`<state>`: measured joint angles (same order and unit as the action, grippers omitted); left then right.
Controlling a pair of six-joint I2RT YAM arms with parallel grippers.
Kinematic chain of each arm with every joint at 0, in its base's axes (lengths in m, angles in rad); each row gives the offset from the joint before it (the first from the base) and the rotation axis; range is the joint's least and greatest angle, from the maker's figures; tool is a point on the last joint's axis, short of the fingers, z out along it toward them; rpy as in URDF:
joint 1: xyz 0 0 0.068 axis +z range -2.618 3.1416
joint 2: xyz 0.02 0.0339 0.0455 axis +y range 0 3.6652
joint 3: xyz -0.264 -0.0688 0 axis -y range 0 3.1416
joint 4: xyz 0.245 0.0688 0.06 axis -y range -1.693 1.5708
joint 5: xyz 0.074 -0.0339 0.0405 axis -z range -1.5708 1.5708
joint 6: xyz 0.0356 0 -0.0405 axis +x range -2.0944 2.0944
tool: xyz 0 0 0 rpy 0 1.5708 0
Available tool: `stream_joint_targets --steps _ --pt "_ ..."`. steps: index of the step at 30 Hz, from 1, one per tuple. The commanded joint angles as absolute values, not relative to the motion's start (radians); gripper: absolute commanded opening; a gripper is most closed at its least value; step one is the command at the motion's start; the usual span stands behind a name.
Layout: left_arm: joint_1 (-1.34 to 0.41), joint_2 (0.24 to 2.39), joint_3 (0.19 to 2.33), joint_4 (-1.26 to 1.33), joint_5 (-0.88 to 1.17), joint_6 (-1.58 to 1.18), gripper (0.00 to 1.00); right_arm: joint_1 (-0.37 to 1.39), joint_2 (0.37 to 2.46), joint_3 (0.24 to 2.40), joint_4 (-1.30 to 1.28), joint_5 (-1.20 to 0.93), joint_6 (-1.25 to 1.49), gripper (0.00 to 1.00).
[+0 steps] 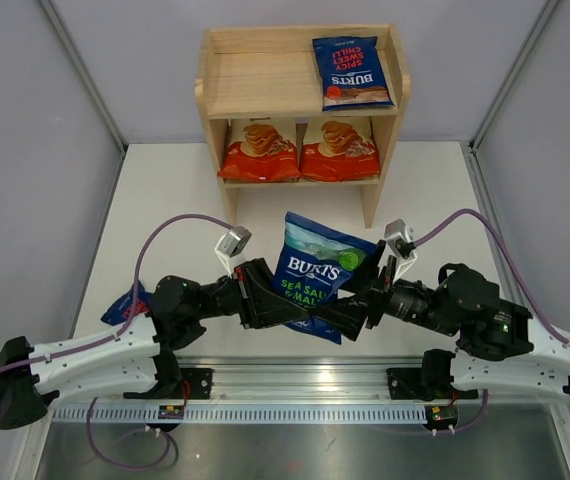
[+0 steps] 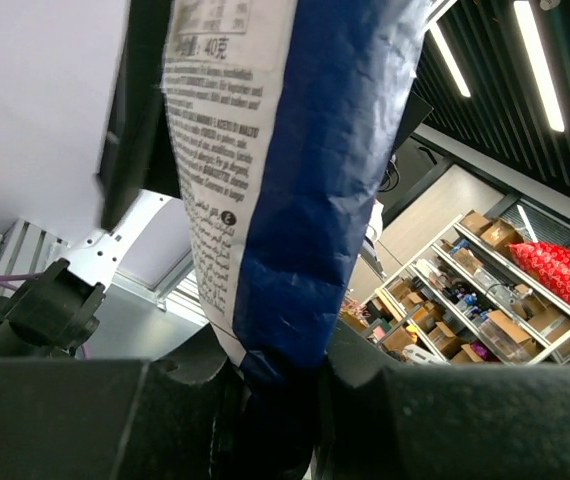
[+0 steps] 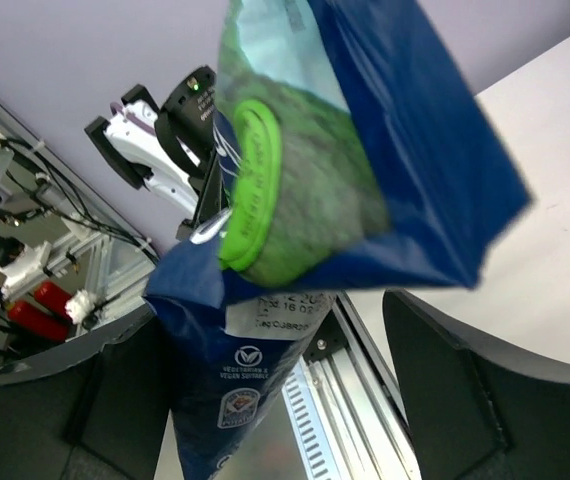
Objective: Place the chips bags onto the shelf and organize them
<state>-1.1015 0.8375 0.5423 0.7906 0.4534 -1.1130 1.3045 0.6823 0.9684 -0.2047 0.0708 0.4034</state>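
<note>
The green-lettered Burts bag (image 1: 315,272) is held upright above the table in front of the wooden shelf (image 1: 260,80). My left gripper (image 1: 283,305) is shut on the bag's lower left edge, and the left wrist view (image 2: 280,390) shows the jaws pinching the blue foil (image 2: 305,200). My right gripper (image 1: 357,295) is open, its fingers spread around the bag's right edge (image 3: 365,150) without pinching it. A red-accented Burts bag (image 1: 350,72) lies on the right of the top tier. Two Cassava bags (image 1: 259,150) (image 1: 339,150) stand side by side on the lower tier.
Another Burts bag (image 1: 125,302) lies on the table at the left, mostly hidden under my left arm. The left half of the shelf's top tier is bare wood. A metal rail (image 1: 305,395) runs along the near edge.
</note>
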Motion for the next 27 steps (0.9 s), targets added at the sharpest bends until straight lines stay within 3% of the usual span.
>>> stream_joint_targets --steps 1,6,12,19,20,23,24,26,27 --pt "-1.115 0.848 0.583 0.864 0.503 -1.134 0.05 1.31 0.649 0.953 -0.058 0.163 0.445 0.84" --pt "-1.117 0.848 0.587 0.801 0.497 -1.101 0.05 1.31 0.637 0.948 -0.038 0.21 0.502 0.77" --pt "-1.115 0.835 0.615 0.712 0.483 -1.054 0.11 1.31 0.672 0.971 -0.083 0.265 0.574 0.77" --pt "-1.114 0.789 0.634 0.657 0.508 -1.013 0.18 1.31 0.626 0.942 -0.068 0.325 0.58 0.31" --pt "-1.114 0.776 0.637 0.626 0.502 -1.003 0.22 1.31 0.62 0.936 -0.06 0.328 0.58 0.25" --pt "-1.114 0.73 0.64 0.554 0.46 -0.95 0.55 1.31 0.604 0.907 -0.014 0.357 0.597 0.23" --pt "-1.115 0.723 0.637 0.542 0.443 -0.939 0.71 1.31 0.6 0.887 -0.012 0.391 0.61 0.2" --pt "-1.118 0.692 0.624 0.538 0.39 -0.905 0.83 1.31 0.6 0.861 0.087 0.426 0.621 0.19" --pt "-1.121 0.683 0.606 0.531 0.359 -0.894 0.89 1.309 0.601 0.842 0.109 0.466 0.632 0.14"
